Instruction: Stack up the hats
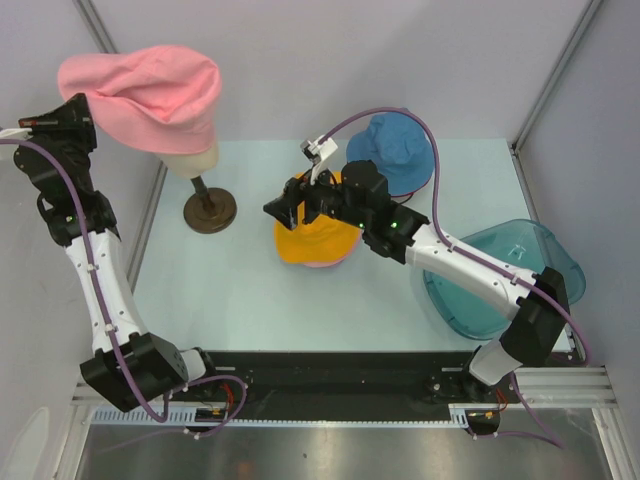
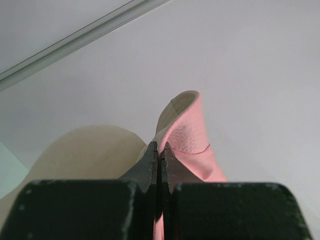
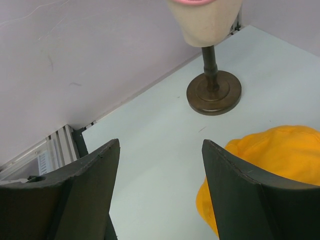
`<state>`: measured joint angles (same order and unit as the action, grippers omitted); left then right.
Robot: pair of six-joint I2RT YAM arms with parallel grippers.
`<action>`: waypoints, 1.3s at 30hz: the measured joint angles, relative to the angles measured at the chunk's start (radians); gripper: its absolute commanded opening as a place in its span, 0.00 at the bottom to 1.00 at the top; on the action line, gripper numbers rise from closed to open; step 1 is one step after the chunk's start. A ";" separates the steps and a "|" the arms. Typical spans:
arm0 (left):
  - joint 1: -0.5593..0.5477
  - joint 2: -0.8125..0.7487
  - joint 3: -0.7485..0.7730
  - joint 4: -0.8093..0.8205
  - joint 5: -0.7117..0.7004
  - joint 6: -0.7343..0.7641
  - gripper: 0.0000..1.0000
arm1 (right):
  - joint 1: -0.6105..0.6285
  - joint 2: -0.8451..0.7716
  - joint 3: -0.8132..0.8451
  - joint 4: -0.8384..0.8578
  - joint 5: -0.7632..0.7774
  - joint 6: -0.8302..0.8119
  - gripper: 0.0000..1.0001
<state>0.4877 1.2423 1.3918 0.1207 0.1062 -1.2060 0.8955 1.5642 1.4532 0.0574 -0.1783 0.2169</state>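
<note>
A pink hat (image 1: 145, 92) sits on the beige mannequin head (image 1: 190, 158) at the back left. My left gripper (image 1: 88, 108) is shut on its left brim; the left wrist view shows the jaws (image 2: 159, 146) pinching the pink fabric (image 2: 192, 140) beside the head (image 2: 95, 150). An orange hat (image 1: 315, 240) lies mid-table on top of another hat, of which only a pinkish-red edge (image 1: 322, 263) shows. A blue hat (image 1: 398, 150) lies behind it. My right gripper (image 1: 283, 210) is open and empty, high above the orange hat's left side (image 3: 275, 155); its jaws (image 3: 160, 142) stand wide apart over bare table.
The mannequin's brown round base (image 1: 210, 210) stands on the table at the left, also in the right wrist view (image 3: 214, 92). A translucent teal tray (image 1: 505, 275) sits at the right edge. Enclosure walls stand at the back, left and right.
</note>
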 measured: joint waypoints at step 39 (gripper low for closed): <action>0.002 -0.106 -0.233 -0.018 -0.101 0.084 0.00 | -0.016 0.733 0.751 0.238 -0.023 0.130 0.68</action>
<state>0.4892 1.1366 1.1591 0.1032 0.0048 -1.1225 0.8795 2.2971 2.2040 0.2951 -0.2016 0.3466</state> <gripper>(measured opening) 0.016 0.673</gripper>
